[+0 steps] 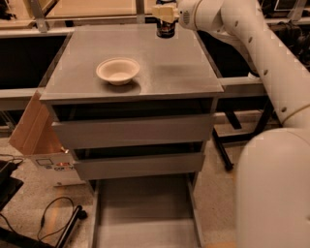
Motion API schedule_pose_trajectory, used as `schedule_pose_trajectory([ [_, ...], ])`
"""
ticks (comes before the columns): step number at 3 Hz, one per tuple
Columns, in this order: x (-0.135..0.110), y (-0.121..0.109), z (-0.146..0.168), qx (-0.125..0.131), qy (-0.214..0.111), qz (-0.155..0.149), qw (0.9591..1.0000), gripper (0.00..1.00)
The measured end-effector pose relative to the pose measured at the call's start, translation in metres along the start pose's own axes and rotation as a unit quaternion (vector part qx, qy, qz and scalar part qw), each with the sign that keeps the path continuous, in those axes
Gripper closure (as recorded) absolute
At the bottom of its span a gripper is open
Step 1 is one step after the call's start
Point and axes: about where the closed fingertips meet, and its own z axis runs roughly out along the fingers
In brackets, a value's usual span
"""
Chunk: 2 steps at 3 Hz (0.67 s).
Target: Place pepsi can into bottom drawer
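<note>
The pepsi can (pixel 165 29) is a small dark can held at the back of the grey cabinet top (pixel 179 68), lifted a little above its far edge. My gripper (pixel 164 13) is at the top of the view, shut on the can from the side. The white arm runs from it down the right side. The bottom drawer (pixel 145 213) is pulled out at the foot of the cabinet, a wide shallow grey tray with nothing in it.
A cream round bowl (pixel 117 70) sits on the cabinet top left of centre. Two upper drawers (pixel 133 131) are shut. A cardboard box (pixel 36 140) leans at the cabinet's left. Black cables (pixel 48 218) lie on the floor. My arm's white body (pixel 273 189) fills the lower right.
</note>
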Motion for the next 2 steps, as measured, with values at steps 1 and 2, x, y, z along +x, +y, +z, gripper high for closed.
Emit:
schedule_pose_trajectory([
  [1,0.017,0.042,-0.078,-0.054,-0.011,-0.023,0.9982,1.00],
  [2,0.054,0.069,-0.134,-0.108,-0.009,-0.041,0.9933,1.00],
])
